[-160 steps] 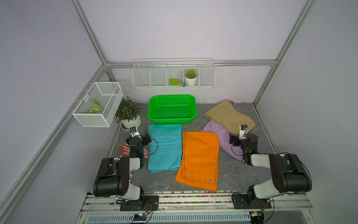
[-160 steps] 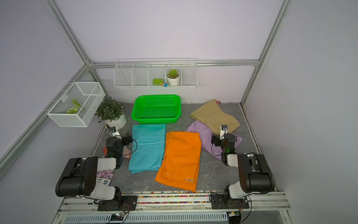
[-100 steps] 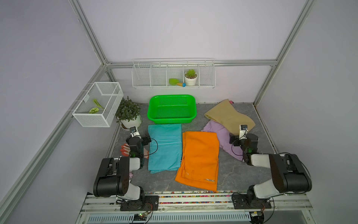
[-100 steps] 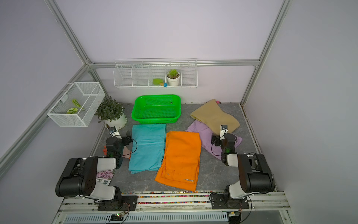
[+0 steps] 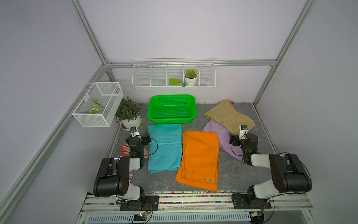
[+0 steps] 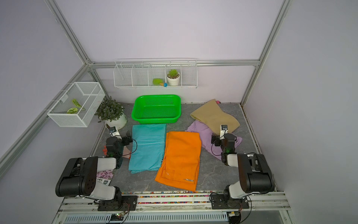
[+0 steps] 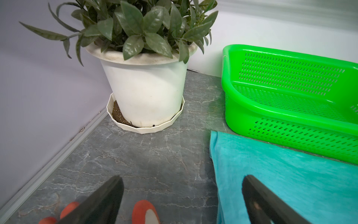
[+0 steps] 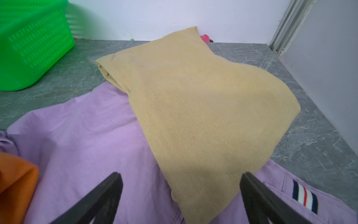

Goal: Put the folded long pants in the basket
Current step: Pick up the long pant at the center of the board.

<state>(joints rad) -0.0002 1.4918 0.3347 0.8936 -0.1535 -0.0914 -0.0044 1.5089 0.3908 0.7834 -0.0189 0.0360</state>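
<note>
Across the grey marbled tabletop (image 5: 228,170) nothing has shifted since a moment ago; cloth, basket and both arms sit exactly as they did. Down the middle stretch the orange pants (image 5: 199,157), with the teal pants (image 5: 166,147) just beside them on the left. Behind the teal pair, against the back wall, stands the green basket (image 5: 172,96); all four pairs lie outside it. At the back right the tan pants (image 5: 228,116) drape over the far part of the lilac pants (image 5: 220,135). The right gripper (image 8: 180,174) hangs low over the lilac cloth, jaws spread wide, gripping nothing. The left gripper (image 7: 182,178), equally wide apart, hovers at the teal pair's left edge, above a glove (image 7: 145,211) with orange fingertips.
</note>
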